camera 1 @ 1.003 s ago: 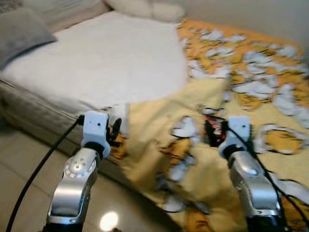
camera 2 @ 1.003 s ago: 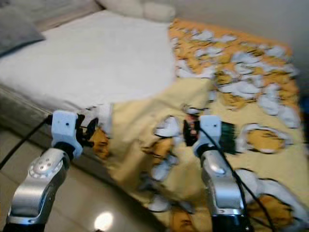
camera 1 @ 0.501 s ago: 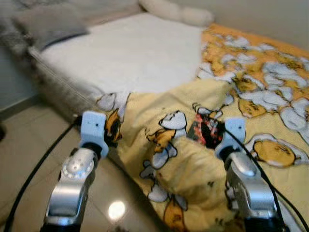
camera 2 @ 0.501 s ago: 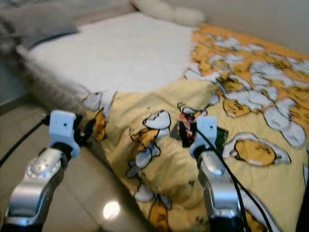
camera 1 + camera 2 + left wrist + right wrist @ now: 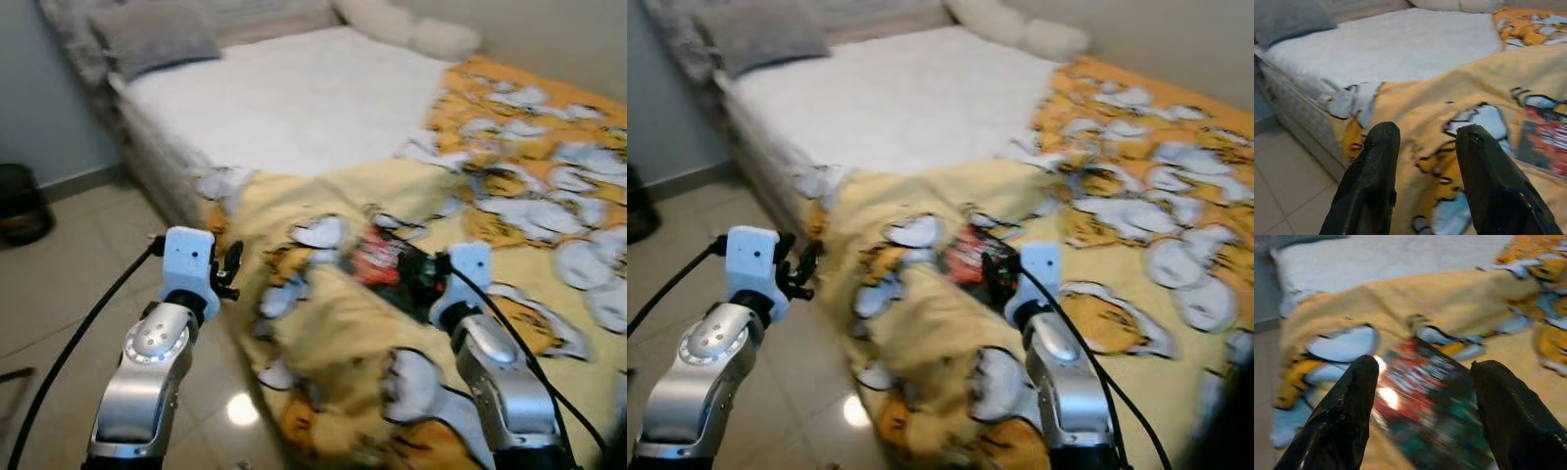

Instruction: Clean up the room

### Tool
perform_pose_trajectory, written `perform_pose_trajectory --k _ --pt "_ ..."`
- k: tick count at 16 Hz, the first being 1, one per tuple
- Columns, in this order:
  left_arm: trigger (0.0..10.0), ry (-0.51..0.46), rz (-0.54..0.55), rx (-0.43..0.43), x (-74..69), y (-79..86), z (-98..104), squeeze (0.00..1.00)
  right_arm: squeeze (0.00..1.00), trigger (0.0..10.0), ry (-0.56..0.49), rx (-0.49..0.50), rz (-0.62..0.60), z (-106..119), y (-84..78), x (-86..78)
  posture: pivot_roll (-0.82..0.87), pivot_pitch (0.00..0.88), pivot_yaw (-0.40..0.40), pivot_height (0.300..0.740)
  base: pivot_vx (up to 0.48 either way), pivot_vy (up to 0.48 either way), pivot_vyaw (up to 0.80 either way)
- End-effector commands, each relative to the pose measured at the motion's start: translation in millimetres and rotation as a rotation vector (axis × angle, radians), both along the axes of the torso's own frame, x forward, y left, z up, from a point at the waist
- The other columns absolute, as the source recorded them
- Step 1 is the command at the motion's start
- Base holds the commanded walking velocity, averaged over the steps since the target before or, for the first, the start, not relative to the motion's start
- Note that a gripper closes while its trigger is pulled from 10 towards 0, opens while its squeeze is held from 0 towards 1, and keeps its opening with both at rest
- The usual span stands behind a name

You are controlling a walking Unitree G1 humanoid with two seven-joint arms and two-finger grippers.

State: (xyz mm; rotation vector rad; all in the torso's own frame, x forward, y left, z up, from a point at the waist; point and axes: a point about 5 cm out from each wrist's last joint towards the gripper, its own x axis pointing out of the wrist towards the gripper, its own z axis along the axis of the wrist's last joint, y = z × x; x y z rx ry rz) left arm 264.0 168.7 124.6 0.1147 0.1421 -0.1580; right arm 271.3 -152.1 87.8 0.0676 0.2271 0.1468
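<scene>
A yellow cartoon-print blanket (image 5: 333, 323) lies rumpled over the near corner of the bed, its edge hanging toward the floor. On it rests a glossy red and dark packet (image 5: 382, 262). My right gripper (image 5: 1422, 367) is open and points straight at the packet (image 5: 1425, 391), just short of it. In the left eye view, this right gripper (image 5: 428, 282) sits at the packet's near end. My left gripper (image 5: 1427, 134) is open with nothing between its fingers. It faces the blanket's hanging edge (image 5: 1415, 112). In the left eye view, my left gripper (image 5: 233, 269) hovers over the floor beside the bed.
The bed's white sheet (image 5: 294, 98) is bare, with a grey pillow (image 5: 157, 34) and white pillows (image 5: 411, 29) at its head. A dark round object (image 5: 20, 201) stands on the tiled floor (image 5: 69, 284) at the left by the wall.
The camera has swung, so more of the floor and the bed's left side shows. The blanket lies as before. Both grippers hold about the same pose.
</scene>
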Motion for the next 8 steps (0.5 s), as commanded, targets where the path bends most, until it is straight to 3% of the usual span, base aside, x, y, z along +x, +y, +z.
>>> perform_pose_trajectory --k 1,8 --pt "10.0 0.007 -0.006 0.026 -1.5 2.0 -1.4 0.13 0.0 10.0 -0.002 0.014 0.02 0.5 5.9 -1.2 -0.03 0.0 -0.007 0.74 0.0 0.0 0.0" --pt "10.0 0.004 -0.028 0.036 1.0 1.6 -0.1 0.13 0.0 10.0 0.004 0.037 0.027 -0.4 9.0 -0.9 -0.03 0.0 -0.002 0.74 0.0 0.0 0.0"
